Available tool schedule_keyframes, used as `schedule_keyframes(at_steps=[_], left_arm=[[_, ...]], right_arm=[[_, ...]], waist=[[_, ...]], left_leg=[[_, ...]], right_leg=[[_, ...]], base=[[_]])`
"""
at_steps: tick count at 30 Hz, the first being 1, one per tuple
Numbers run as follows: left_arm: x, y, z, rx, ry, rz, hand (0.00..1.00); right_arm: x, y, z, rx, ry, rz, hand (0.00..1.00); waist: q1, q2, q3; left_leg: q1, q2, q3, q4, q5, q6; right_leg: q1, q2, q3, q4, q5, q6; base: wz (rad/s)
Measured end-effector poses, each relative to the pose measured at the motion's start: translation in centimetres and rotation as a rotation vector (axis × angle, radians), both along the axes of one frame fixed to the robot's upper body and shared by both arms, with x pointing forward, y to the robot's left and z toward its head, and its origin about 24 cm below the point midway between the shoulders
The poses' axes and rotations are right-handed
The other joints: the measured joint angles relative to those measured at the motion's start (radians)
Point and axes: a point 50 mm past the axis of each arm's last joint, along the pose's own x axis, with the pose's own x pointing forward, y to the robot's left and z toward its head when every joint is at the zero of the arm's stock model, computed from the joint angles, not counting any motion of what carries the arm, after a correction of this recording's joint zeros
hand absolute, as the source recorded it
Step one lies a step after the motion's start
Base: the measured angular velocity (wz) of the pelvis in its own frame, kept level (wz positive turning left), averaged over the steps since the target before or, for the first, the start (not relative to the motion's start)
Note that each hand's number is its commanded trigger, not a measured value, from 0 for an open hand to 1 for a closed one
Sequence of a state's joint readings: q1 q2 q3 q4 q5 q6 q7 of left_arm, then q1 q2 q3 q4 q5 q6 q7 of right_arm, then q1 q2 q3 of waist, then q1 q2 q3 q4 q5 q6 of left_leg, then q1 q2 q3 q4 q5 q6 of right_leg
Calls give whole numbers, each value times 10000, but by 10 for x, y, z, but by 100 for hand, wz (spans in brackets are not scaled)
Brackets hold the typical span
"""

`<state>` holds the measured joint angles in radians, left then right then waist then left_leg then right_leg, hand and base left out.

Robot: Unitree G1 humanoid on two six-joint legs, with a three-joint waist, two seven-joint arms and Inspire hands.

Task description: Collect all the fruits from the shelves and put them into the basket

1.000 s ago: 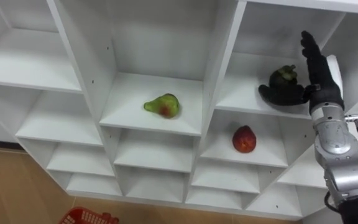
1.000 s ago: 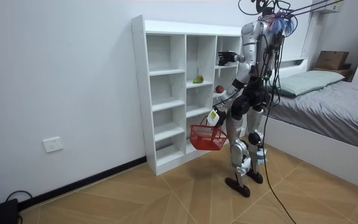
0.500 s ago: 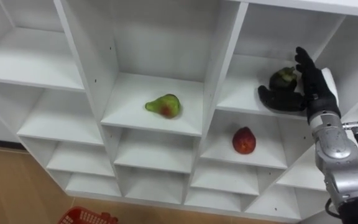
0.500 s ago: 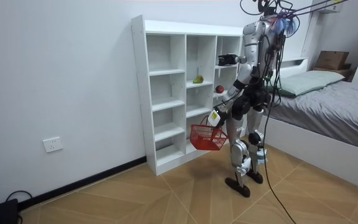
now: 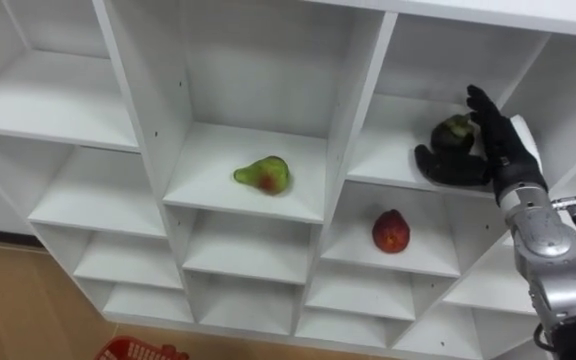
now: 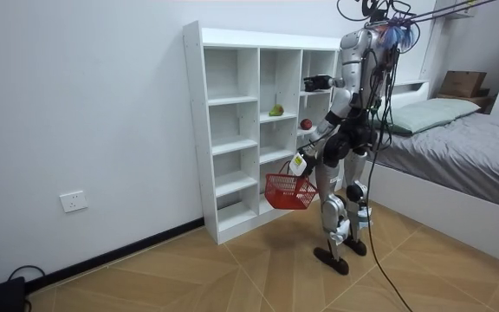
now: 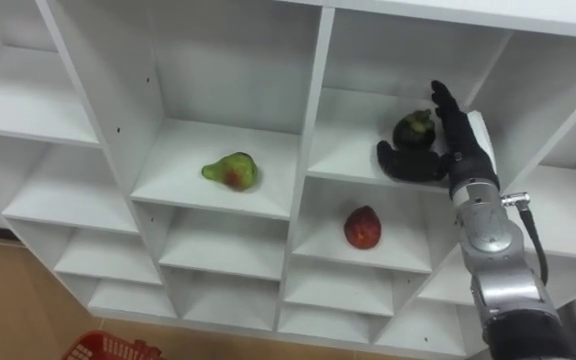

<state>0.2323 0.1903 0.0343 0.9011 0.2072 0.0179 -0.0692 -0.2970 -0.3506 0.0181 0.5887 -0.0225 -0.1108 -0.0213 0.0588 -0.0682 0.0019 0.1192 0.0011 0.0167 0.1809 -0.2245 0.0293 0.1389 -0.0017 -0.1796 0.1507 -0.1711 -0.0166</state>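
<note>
Your right hand (image 5: 503,150) is in the white closet's (image 5: 358,110) upper right compartment. Its fingers are straight beside the dark fruit (image 5: 453,130) and the thumb is low in front, cupping it but not yet closed. The pear (image 5: 264,173) and red fruit (image 5: 391,230) lie uncollected on their shelves. The red basket (image 6: 288,191) hangs low, ready to receive them.

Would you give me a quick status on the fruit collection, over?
Right hand open at dark fruit, top right compartment, not closed. Left hand holds red basket. Pear, red fruit on shelves. Nothing blocking.
</note>
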Motion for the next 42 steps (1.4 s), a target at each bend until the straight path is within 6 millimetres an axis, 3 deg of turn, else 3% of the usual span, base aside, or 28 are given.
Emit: schedule_keyframes(at_steps=[23,34,42], left_arm=[[0,6,2,378,50,-192,100],[1,6,2,497,-27,-88,100],[13,5,3,412,-310,-111,100]], right_arm=[[6,-18,11,-645,-174,-538,100],[6,-9,7,-645,-32,-176,100],[8,-2,8,-683,-60,139,100]], waist=[[12,-44,16],[79,0,9],[178,13,3]], left_leg=[[130,10,-12,-125,-2,-3],[146,10,13,-134,-1,-3],[124,15,77,-129,1,-7]], right_leg=[[54,29,100,-5,1,-2],[41,35,119,-13,1,-2],[21,34,117,2,2,-4]], base=[[0],[-1],[-2]])
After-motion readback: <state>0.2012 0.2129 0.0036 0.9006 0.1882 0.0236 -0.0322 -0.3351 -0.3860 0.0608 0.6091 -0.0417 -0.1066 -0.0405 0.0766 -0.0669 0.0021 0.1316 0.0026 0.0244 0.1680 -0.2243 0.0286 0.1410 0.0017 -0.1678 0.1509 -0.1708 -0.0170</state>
